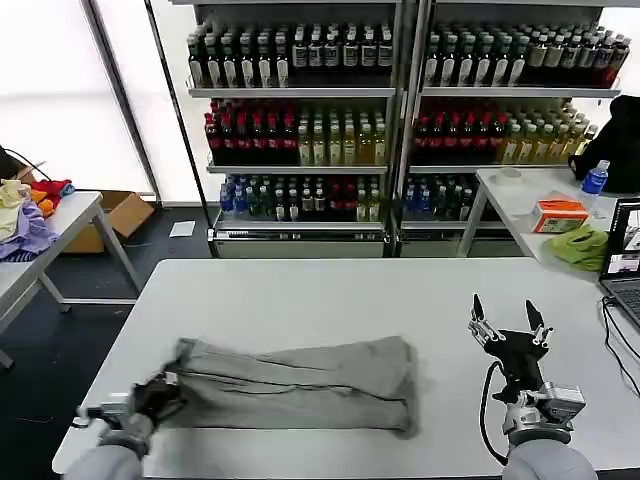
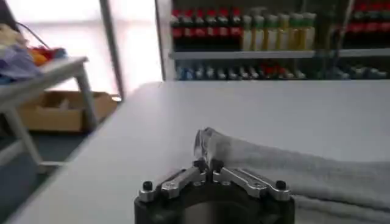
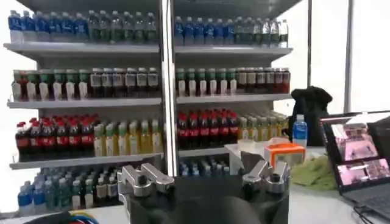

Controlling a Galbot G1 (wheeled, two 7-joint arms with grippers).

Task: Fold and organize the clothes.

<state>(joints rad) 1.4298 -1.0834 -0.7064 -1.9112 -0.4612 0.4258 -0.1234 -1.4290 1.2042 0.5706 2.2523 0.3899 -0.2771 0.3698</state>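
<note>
While the left arm is working: the left gripper (image 1: 160,395) is sitting at the 8 o'clock corner of the counter (image 1: 300,290), its fingers (image 2: 200,165) pressed together and pinching the end of the shirt (image 1: 300,385).
Shirt: it is lying as a long folded band across the near half of the counter, running from 8 o'clock toward 5 o'clock, flat apart from the pinched end, which is rising slightly.
Grip reason: holding that end is probably giving control for the next fold across toward the far end.
Right gripper (image 1: 510,330): it is hovering at 4 o'clock, fingers spread and pointing level toward the shelves, holding nothing, well apart from the shirt, likely waiting.
Edges: the pinched end is lying near the counter's left and near edges, so any slip could be sending cloth over the side.
Open room: the counter from 10 through 2 o'clock is lying bare, offering space for swinging the cloth over.
</note>
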